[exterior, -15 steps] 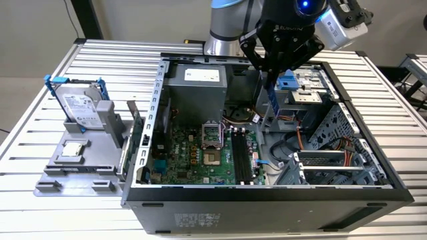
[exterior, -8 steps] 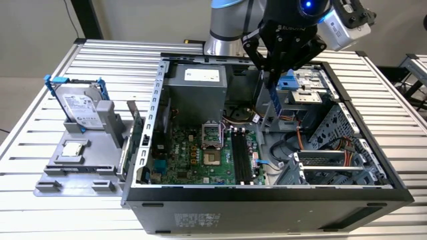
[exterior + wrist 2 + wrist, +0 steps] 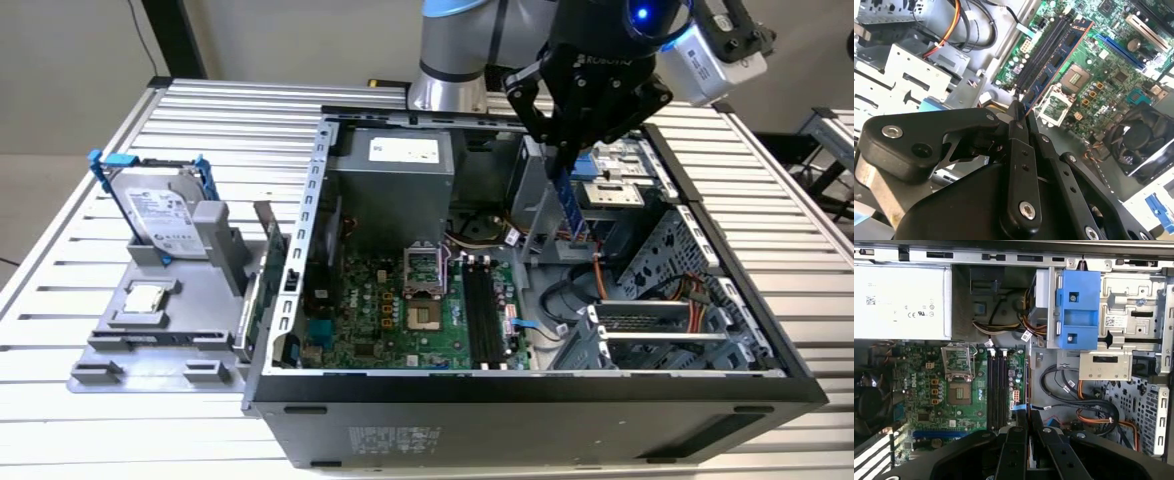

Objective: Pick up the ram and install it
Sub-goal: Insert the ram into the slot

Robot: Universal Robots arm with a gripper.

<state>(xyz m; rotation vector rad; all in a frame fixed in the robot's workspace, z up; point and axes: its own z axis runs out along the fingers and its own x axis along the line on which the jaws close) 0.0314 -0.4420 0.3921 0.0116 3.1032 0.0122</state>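
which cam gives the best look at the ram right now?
Second wrist view: the ram shows its flat side with chips, pinched in the tool over the motherboard. The exterior view shows a narrow strip of it hanging from the tool; the first wrist view shows it edge-on.

ram [image 3: 573, 203]: 1 | hard drive [image 3: 163, 215]: 1 | square chip [image 3: 147, 297]: 1 | case [image 3: 534, 405]: 1

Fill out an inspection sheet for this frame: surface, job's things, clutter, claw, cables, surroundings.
Surface: slatted metal table carrying an open computer case.
Job's things: ram held upright over the case; memory slots empty.
Clutter: hard drive in blue bracket and square chip on a grey holder beside the case.
Grippers: claw shut on the ram.
Cables: orange and black leads inside the case.
Surroundings: another slatted surface at the exterior view's right.
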